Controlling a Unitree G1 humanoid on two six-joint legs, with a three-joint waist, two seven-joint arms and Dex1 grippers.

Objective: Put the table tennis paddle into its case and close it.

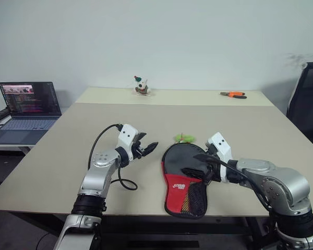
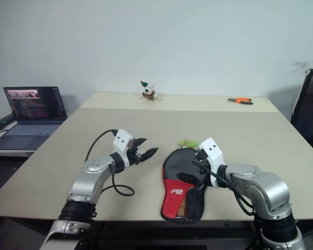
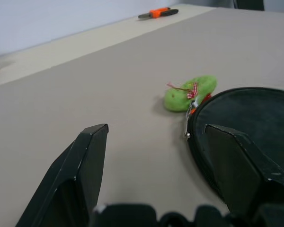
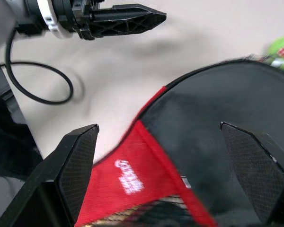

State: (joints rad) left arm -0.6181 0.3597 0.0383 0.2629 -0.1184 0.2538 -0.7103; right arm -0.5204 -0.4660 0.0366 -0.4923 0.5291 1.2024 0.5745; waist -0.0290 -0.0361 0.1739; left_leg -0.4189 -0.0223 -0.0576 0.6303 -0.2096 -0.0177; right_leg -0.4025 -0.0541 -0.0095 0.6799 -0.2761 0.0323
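The case (image 1: 176, 156) lies flat near the table's front edge. Its round far part is black, its near part red with a white logo (image 4: 128, 176) and a mesh pocket (image 1: 196, 198). A small green zipper tag (image 1: 184, 138) rests on the table at the case's far rim. The table tennis paddle is hidden. My left gripper (image 1: 148, 147) hovers level just left of the case, open with nothing between its fingers (image 3: 92, 156). Just above the black part, my right gripper (image 1: 197, 164) also stands open and empty.
Orange-handled pliers (image 1: 233, 94) lie at the far right of the table (image 1: 68, 156), and a small toy figure (image 1: 141, 86) stands at the far middle. A laptop (image 1: 28, 101) sits on a side desk to the left. A black chair (image 1: 308, 101) stands at the right.
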